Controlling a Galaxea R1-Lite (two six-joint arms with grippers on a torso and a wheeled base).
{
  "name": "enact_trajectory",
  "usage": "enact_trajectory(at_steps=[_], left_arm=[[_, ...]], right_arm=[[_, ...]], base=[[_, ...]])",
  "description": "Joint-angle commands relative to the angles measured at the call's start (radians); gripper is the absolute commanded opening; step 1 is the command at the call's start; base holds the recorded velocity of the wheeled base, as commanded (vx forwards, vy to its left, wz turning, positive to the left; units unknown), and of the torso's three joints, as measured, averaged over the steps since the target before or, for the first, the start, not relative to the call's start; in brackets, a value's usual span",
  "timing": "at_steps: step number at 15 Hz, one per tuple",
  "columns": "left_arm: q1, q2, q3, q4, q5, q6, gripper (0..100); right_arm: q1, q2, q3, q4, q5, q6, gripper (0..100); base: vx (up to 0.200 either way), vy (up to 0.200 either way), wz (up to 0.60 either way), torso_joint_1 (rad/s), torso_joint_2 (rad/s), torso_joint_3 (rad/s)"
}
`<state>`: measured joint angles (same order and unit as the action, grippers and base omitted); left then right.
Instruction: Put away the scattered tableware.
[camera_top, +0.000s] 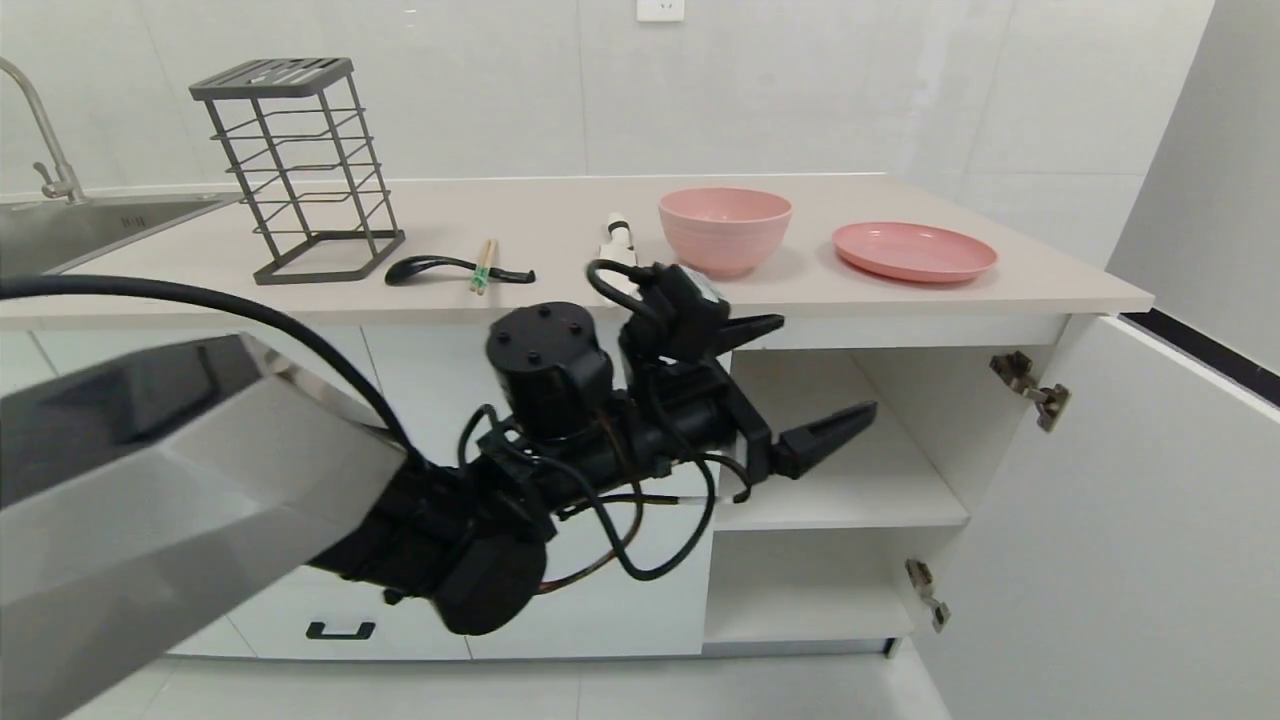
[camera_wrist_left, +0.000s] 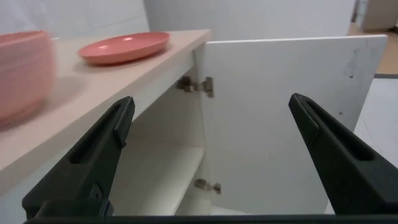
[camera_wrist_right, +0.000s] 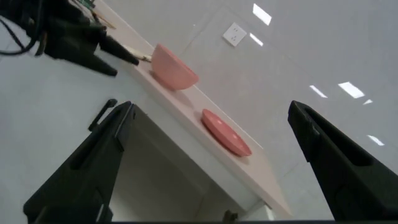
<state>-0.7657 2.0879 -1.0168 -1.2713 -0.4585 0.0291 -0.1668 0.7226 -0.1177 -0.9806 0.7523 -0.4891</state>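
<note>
Kitchen indicated. Steel sink, faucet set in countertop at far left. White cabinets fitted beneath, one door swung open at right. Tiled wall, socket behind. Bowl, plate laid on top.

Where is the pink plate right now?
In the head view, the pink plate sits on the right end of the countertop, right of the pink bowl, above the open cabinet.
</note>
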Motion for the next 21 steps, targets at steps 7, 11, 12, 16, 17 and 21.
enact_trajectory(at_steps=[7,11,12,16,17,21], left_arm=[[0.574,-1.146,0.695,0.095,0.152,-0.107,100],[0.638,-1.709,0.966,0.357,0.155,-0.143,100],[0.638,-1.812,0.959,0.517,0.156,-0.158,100],[0.709,-2.002,1.012,0.891,0.156,-0.187,100],[0.737,-2.019,1.014,0.948,0.159,-0.192,100],[0.767,-2.088,1.012,1.118,0.242,-0.184,100]], right_arm=[[0.151,-0.193,0.118,0.089,0.004,-0.031,100],[0.202,-0.502,0.118,0.398,0.002,-0.057,100],[0.201,-0.574,0.118,0.505,-0.008,-0.057,100],[0.170,-0.661,0.118,0.718,-0.202,-0.022,100],[0.150,-0.690,0.118,0.835,-0.323,0.040,100],[0.151,-0.693,0.112,0.945,-0.613,0.340,100]], base=[[0.000,0.000,0.00,0.000,0.00,0.000],[0.000,0.000,0.00,0.000,0.00,0.000],[0.000,0.000,0.00,0.000,0.00,0.000],[0.000,0.000,0.00,0.000,0.00,0.000],[0.000,0.000,0.00,0.000,0.00,0.000],[0.000,0.000,0.00,0.000,0.00,0.000]])
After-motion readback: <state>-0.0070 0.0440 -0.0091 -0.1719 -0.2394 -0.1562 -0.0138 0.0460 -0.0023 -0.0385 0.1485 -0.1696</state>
